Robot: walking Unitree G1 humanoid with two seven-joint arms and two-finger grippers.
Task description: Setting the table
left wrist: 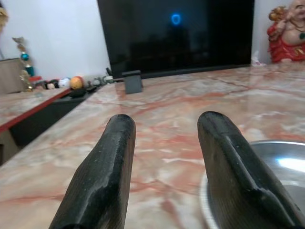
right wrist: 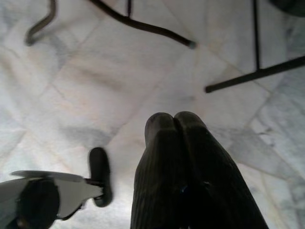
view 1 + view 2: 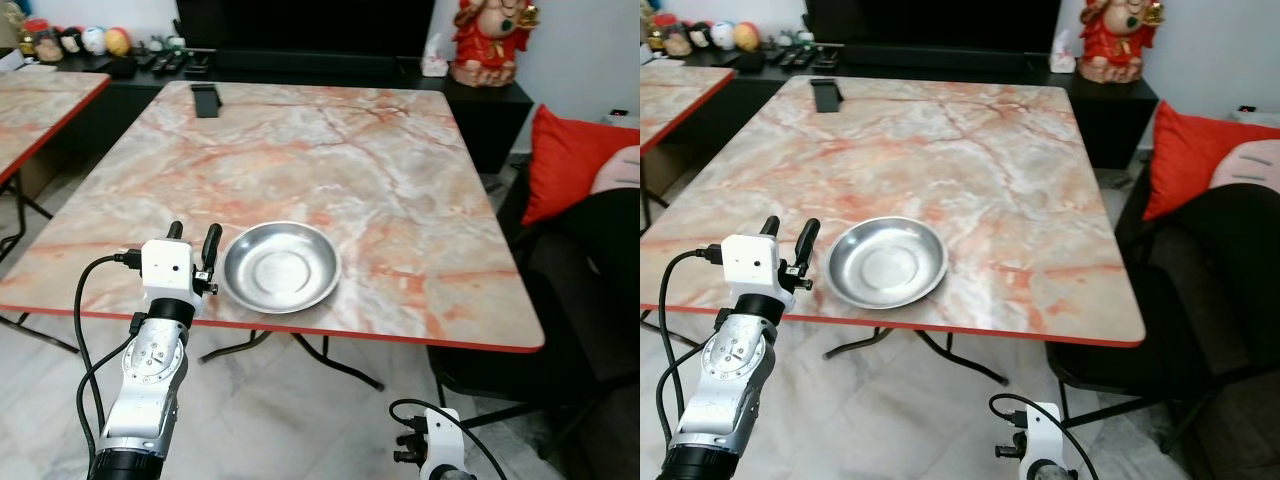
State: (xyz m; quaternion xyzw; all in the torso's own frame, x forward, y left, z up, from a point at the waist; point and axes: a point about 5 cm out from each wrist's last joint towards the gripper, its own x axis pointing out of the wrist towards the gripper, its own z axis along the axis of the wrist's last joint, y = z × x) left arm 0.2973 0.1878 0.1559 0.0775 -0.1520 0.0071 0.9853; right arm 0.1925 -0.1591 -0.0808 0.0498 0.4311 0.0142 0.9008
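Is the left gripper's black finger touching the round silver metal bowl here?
No. In the left eye view the left gripper sits beside the round silver metal bowl, and in the left wrist view one finger overlaps its rim without touching it.

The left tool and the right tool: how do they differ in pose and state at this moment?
The left tool is raised to the near table edge, beside the steel bowl; the right tool hangs low, pointing at the floor. The left tool's fingers stand apart, open; the right tool's fingers are pressed together, shut. Neither holds anything, and both have two long black fingers.
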